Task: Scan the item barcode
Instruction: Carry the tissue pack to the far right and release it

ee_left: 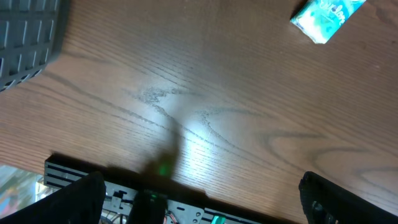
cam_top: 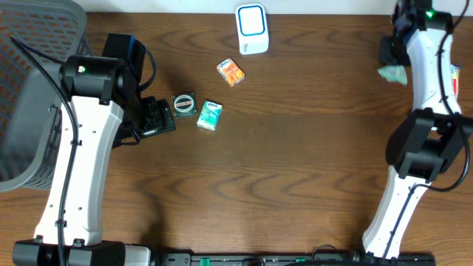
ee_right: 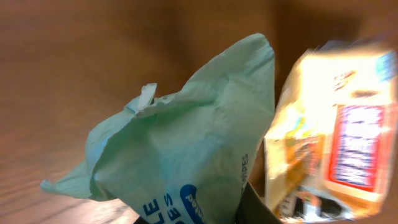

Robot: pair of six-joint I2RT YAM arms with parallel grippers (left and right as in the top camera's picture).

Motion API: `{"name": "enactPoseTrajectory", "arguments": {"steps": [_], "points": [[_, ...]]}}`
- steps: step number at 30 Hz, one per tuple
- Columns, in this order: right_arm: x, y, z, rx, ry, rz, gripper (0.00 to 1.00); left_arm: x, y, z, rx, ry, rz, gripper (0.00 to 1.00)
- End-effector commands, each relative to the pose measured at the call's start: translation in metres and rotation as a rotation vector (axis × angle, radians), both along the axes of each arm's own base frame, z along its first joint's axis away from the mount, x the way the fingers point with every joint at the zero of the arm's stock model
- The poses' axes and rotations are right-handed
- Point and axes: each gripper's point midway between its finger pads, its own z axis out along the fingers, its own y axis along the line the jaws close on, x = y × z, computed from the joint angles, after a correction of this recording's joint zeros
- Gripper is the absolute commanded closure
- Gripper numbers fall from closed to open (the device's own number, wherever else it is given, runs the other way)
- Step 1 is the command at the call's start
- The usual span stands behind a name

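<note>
**Spotter:** Where is the item sitting?

**Operator:** I'm pinching the pale green crinkled plastic packet (cam_top: 392, 73) in the nearly closed right gripper (cam_top: 392, 63) at two o'clock. The left gripper (cam_top: 157, 117) is hanging wide open and empty at nine.

**Spotter:** What's worrying you?

**Operator:** I'm gripping loose film. I'm thinking it could slip, or fold over its barcode, short of the white, blue-faced scanner (cam_top: 252, 28) at twelve.
</note>
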Motion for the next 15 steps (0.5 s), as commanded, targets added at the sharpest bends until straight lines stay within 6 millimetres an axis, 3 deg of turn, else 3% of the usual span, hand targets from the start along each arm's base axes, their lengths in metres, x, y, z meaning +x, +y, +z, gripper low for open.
{"name": "enactPoseTrajectory", "arguments": {"steps": [1,3,4,6,9,15], "points": [[-0.015,-0.012,-0.035,0.089,0.066,-0.016,0.99,0.000,0.003,-0.001,0.014,0.006,0.005,0.02],[-0.024,-0.027,-0.047,0.089,0.088,-0.050,0.94,0.000,0.003,-0.001,0.014,0.006,0.005,0.03],[-0.029,-0.034,-0.051,0.092,0.097,-0.064,0.85,0.000,0.003,-0.001,0.014,0.006,0.005,0.02],[-0.038,-0.045,-0.059,0.097,0.115,-0.090,0.55,0.000,0.003,-0.001,0.014,0.006,0.005,0.02],[-0.048,-0.055,-0.063,0.110,0.132,-0.117,0.37,0.000,0.003,-0.001,0.014,0.006,0.005,0.02],[-0.050,-0.048,-0.058,0.146,0.129,-0.148,0.35,0.000,0.003,-0.001,0.014,0.006,0.005,0.02]]}}
